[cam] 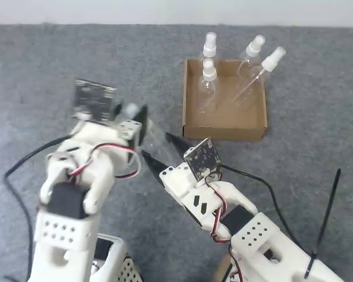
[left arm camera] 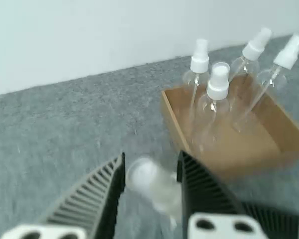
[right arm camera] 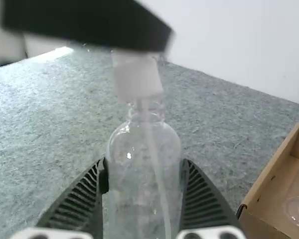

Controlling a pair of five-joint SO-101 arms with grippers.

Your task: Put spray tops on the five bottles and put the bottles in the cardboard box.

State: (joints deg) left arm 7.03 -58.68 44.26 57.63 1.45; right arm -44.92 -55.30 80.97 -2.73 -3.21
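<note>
A brown cardboard box (cam: 223,130) sits on the fuzzy grey counter (cam: 47,59). Four clear, round bottles (cam: 207,97) with white spray tops (cam: 209,70) stand in it. A fifth bottle (right arm camera: 139,144) is near the box, between the two hands. The right hand (right arm camera: 144,172) squeezes its shiny see-through body. The left hand (left arm camera: 150,167) is partly open around its white top (left arm camera: 144,175). A thin tube (right arm camera: 154,164) runs down inside the bottle.
</note>
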